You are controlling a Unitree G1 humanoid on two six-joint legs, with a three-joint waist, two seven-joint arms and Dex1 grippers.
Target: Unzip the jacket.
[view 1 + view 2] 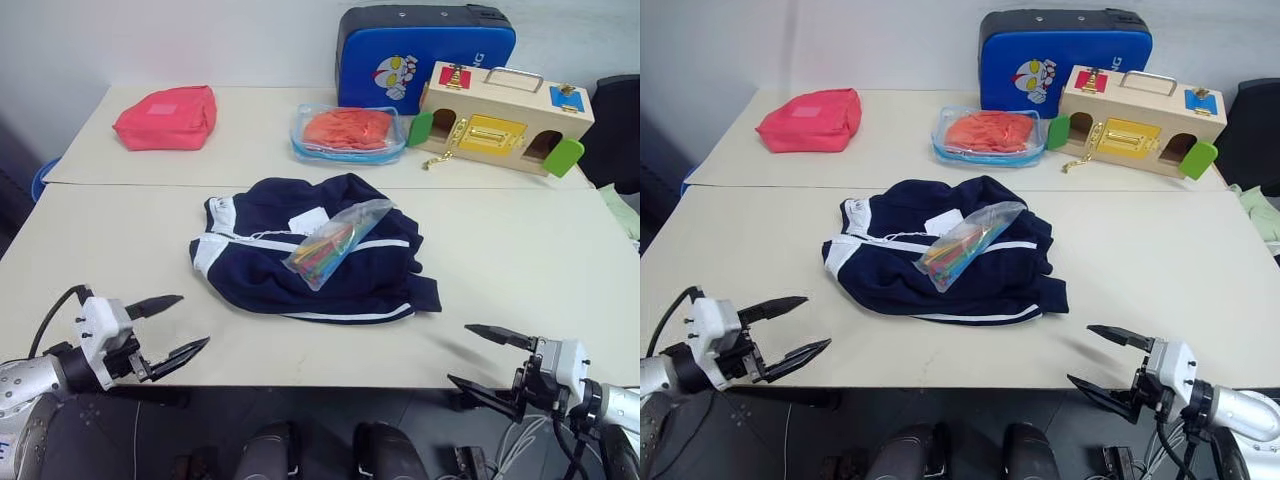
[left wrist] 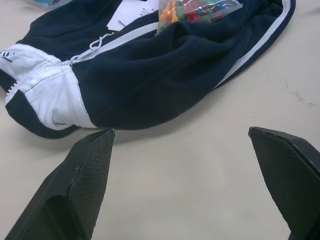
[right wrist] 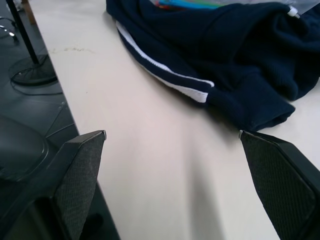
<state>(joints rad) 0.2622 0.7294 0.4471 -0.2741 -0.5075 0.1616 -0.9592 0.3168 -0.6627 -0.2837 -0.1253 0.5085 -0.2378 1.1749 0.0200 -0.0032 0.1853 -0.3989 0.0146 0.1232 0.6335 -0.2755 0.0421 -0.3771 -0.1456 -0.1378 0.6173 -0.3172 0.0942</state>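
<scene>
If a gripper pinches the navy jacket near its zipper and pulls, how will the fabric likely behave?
The jacket lies crumpled in soft folds, so it will probably flop and bunch rather than hold shape. The clear bag of colourful sticks resting on it would likely slide off.

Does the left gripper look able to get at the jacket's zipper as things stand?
Probably yes: the left gripper is open, with bare table between it and the jacket; the zipper lies exposed, though a bag of colored sticks covers part.

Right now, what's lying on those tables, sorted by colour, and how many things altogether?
Navy: 1, the jacket
Red: 1, the pouch
Orange: 1, the bagged cloth
Blue: 1, the case
Wooden: 1, the latch box
Multicoloured: 1, the bag of sticks
Total: 6
</scene>
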